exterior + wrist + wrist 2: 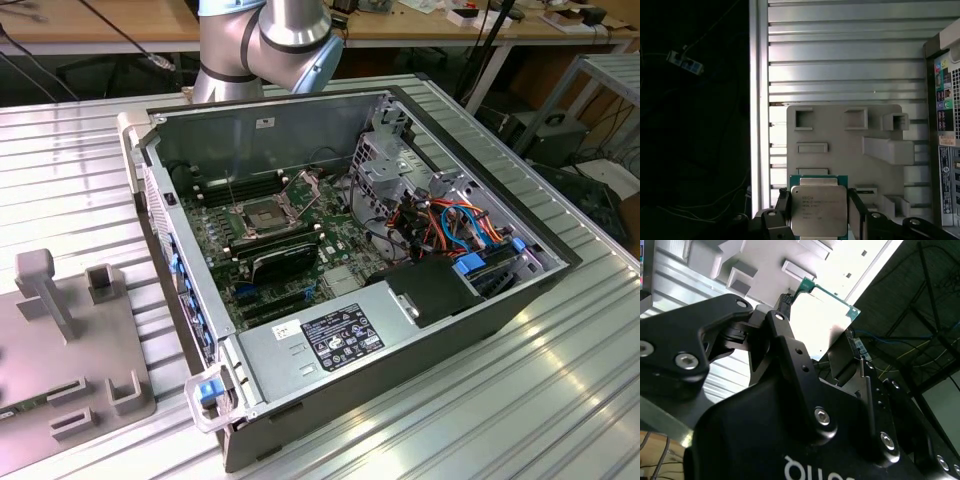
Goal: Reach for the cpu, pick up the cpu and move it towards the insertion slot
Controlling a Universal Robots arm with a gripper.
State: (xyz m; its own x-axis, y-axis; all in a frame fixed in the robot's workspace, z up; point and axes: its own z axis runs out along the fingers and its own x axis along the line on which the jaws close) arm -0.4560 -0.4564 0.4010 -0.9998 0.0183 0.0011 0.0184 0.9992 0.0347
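Observation:
In the first wrist view the cpu (818, 207), a square chip with a silver lid on a green board, sits between the two black fingers of my gripper (818, 200), which is shut on its sides. It hangs above the grey fixture plate (840, 140). The second wrist view shows the cpu (826, 315) edge-on and brightly lit, clamped in the gripper (817, 337). In the exterior view the insertion slot (262, 212), a silver frame with a dark centre and its lever raised, lies on the motherboard inside the open computer case (480, 320). My arm (265, 40) rises behind the case.
The grey fixture plate (60, 340) with raised holders lies at the exterior view's left on the ribbed metal table (560, 400). A black finned block (283, 258) and memory slots flank the socket. Drive cage and coloured cables (450, 225) fill the case's right side.

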